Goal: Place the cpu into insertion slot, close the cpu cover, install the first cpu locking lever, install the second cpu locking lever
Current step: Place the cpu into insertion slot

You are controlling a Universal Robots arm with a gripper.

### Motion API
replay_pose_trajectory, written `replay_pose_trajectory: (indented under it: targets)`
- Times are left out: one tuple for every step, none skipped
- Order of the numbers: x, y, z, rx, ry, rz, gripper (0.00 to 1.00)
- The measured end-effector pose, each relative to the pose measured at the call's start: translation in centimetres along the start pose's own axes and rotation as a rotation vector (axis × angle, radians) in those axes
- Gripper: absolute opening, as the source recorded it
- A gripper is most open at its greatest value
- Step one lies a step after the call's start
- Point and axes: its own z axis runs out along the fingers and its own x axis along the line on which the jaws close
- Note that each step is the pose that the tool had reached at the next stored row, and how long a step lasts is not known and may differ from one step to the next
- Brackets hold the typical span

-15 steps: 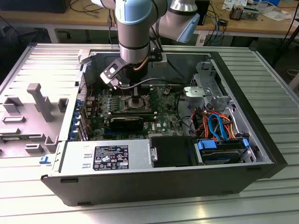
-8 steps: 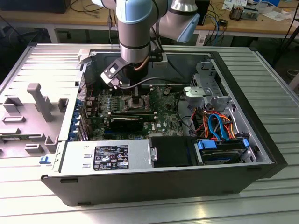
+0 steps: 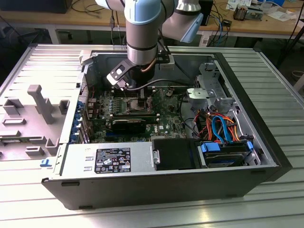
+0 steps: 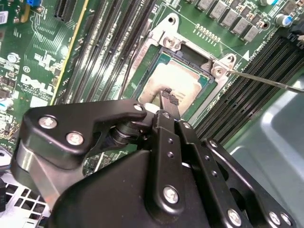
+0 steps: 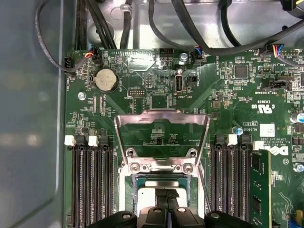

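Note:
The cpu (image 5: 151, 189) lies flat in the socket, its dull silver top (image 4: 183, 78) showing in both wrist views. My gripper (image 5: 166, 194) hangs directly over it with the fingers drawn together and nothing between them; the padded tip (image 4: 169, 99) is just above or touching the chip's top. The cpu cover (image 5: 161, 116), a thin silvery frame with a square window, stands swung open beyond the socket. A thin wire locking lever (image 4: 266, 81) juts out unlatched beside the socket. In the exterior view my gripper (image 3: 141, 95) reaches down into the open computer case (image 3: 266, 142) above the motherboard (image 3: 166, 121).
Black memory slots (image 5: 90, 180) flank the socket on both sides, with one memory stick (image 5: 259, 190) fitted. Cables (image 5: 190, 28) cross the case wall beyond the board. The drive bay (image 3: 225, 152) and orange and blue cables (image 3: 218, 126) fill the case's right side.

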Motion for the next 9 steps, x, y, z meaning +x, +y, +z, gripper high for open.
replay_pose_trajectory:
  targets:
    - [-0.11, 0.03, 0.0, 0.0001, 0.0, 0.0, 0.11]
    - [-0.2, 0.03, 0.0, 0.0002, 0.0, 0.0, 0.11]
    - [-0.27, 0.04, -0.01, 0.0001, 0.0, 0.0, 0.11]
    - [-0.45, 0.04, -0.01, 0.0002, 0.0, 0.0, 0.11]
    - [-0.65, 0.04, -0.01, 0.0002, 0.0, 0.0, 0.11]
    - [-0.71, 0.05, -0.02, 0.0002, 0.0, 0.0, 0.11]
    - [-0.78, 0.05, -0.02, 0.0002, 0.0, 0.0, 0.11]
    - [-0.86, 0.06, -0.02, 0.0002, 0.0001, 0.0, 0.11]
    - [-0.92, 0.06, -0.02, 0.0002, 0.0001, 0.0, 0.11]
